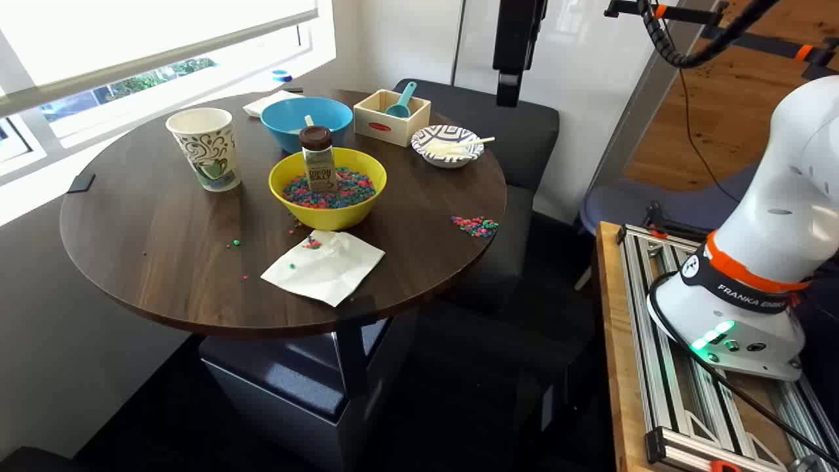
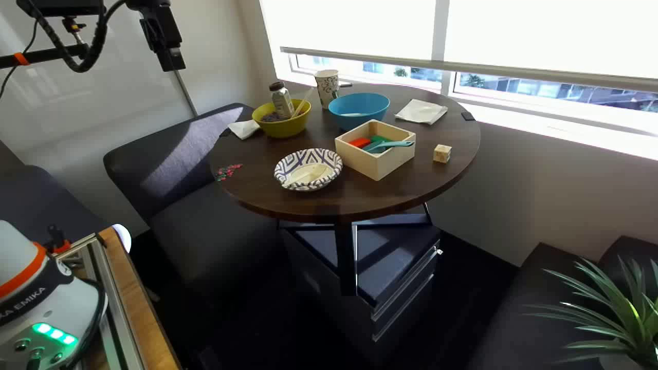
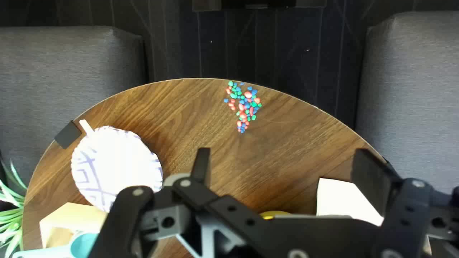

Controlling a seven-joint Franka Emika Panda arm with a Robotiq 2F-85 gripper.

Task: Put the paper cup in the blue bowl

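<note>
Cream-white, printed, tapered paper cup (image 1: 202, 149) stands upright on the round dark-brown wooden table (image 1: 177, 269). Higher up hangs the black two-fingered gripper (image 3: 283, 157), fingers apart. Near the cup sits the round bright-blue bowl (image 2: 353, 122); small multicoloured pellets (image 3: 246, 104) lie by the table's edge.

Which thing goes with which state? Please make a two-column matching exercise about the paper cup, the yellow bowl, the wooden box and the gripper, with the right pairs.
1. Paper cup
2. Yellow bowl
3. Wooden box
4. Gripper

A. Holds a teal scoop
B. Open, holding nothing
C. Outside the blue bowl, swirl-printed
D. Holds coloured pieces and a brown-capped bottle

Pairs: 1-C, 2-D, 3-A, 4-B
</note>
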